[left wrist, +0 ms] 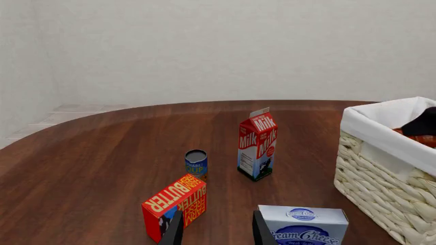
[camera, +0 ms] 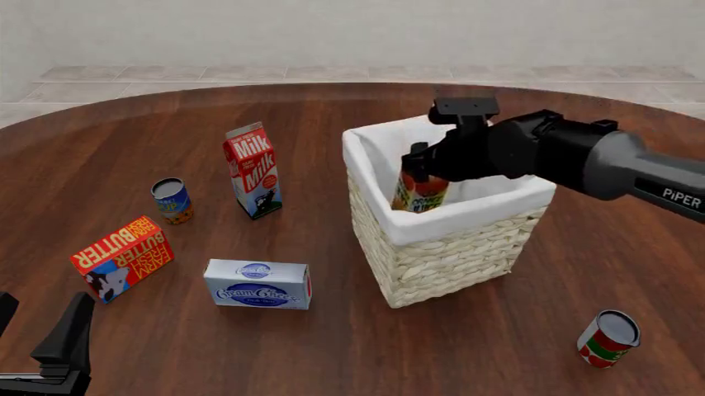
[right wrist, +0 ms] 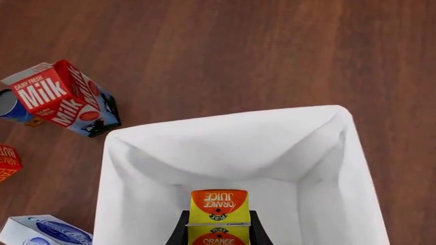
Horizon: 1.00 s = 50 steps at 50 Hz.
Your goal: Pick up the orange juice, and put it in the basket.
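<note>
The orange juice (camera: 420,192) is an orange-and-yellow carton held upright in my right gripper (camera: 420,167), which is shut on its upper part. The carton hangs partly inside the basket (camera: 443,266), a large pale wicker basket with white lining, and its lower part is hidden behind the front rim. The right wrist view looks straight down on the carton (right wrist: 218,206) between the gripper's (right wrist: 218,234) fingers, over the white lining (right wrist: 225,148). My left gripper (camera: 39,327) is open and empty low at the near left, also in its wrist view (left wrist: 218,230).
A red-and-white milk carton (camera: 253,169) stands left of the basket. A blue can (camera: 171,200), an orange butter box (camera: 121,256) and a cream cheese box (camera: 257,283) lie nearer the left arm. A red-and-green can (camera: 608,338) stands at the near right.
</note>
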Tool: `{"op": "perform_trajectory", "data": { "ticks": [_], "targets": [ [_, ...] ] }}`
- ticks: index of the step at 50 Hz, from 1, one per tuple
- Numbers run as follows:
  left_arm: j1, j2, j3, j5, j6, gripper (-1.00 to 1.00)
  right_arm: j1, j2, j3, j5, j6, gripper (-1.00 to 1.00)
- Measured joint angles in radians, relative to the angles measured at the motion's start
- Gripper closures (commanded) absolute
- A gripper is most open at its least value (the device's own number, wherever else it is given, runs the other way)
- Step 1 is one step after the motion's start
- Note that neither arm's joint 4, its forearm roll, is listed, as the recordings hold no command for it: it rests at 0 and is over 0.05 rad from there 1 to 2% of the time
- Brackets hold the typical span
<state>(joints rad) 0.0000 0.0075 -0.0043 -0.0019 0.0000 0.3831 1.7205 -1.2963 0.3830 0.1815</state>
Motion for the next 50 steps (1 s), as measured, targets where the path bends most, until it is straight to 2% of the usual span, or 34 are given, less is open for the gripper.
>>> {"op": "perform_trajectory", "data": {
  "ticks": [13, 14, 30, 50],
  "targets": [
    [0.000, 0.000, 0.000, 0.000, 0.000, -1.00, -0.010, 0.004, 0.009, -0.008, -0.001, 1.00],
    [0.000, 0.000, 0.000, 0.000, 0.000, -1.00, -0.011, 0.004, 0.009, -0.009, -0.001, -1.00],
    [0.000, 0.000, 0.000, 0.000, 0.000, -1.00, -0.019, 0.000, 0.003, -0.014, 0.011, -1.00],
    [0.000, 0.000, 0.000, 0.000, 0.000, -1.00, -0.019, -0.033, -0.017, 0.003, 0.001, -1.00]
  ]
}}
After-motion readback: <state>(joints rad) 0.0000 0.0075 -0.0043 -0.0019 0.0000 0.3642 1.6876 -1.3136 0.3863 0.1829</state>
